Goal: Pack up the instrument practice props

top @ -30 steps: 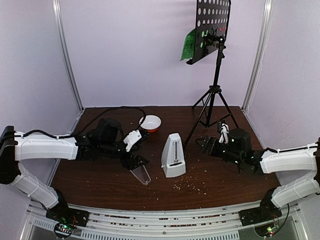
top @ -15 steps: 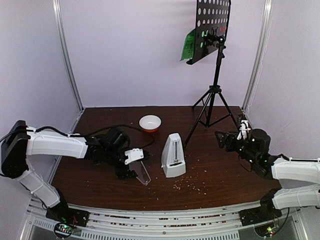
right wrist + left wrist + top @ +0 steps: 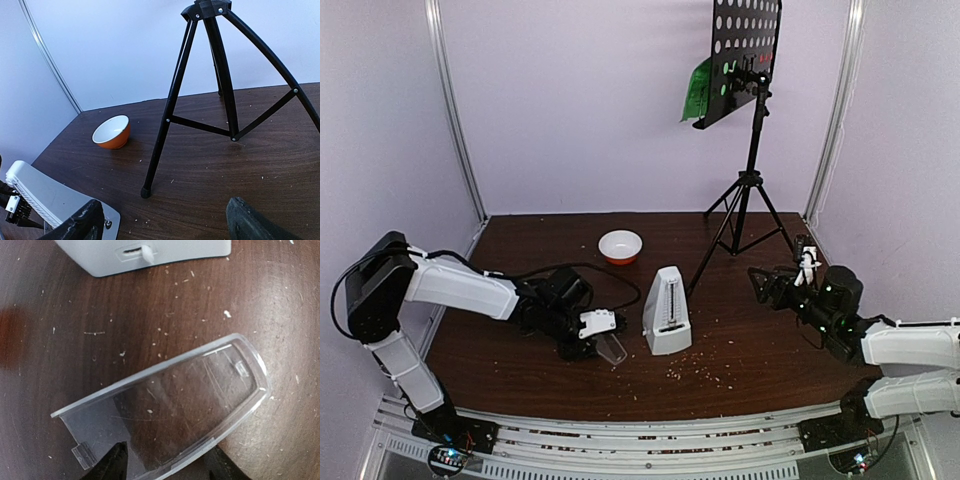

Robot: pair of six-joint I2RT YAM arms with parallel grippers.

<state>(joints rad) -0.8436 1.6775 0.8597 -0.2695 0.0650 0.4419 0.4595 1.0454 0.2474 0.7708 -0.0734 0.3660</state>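
Left pincer (image 3: 167, 462) half-closed astride near rim of clear wedge cover (image 3: 170, 405), narrowed from a wider gape a second ago; firm grip or not, cannot tell. Cover flat on counter (image 3: 510, 375), just left of white metronome (image 3: 667, 310), apart from its base. Left arm swung in from beside bowl (image 3: 620, 246) and lowered onto cover; right arm drawn back toward right side, right pincer (image 3: 170, 220) wide, empty, facing tripod legs of music stand (image 3: 220, 75). Judged meaning: cover pickup under way, refitting onto metronome likely next; stand and green page (image 3: 698, 90) on its desk not yet dealt with. Open counter ahead and left of cover; front edge near; bowl well behind; nearest tripod foot near metronome's right rear, a narrow lane there.
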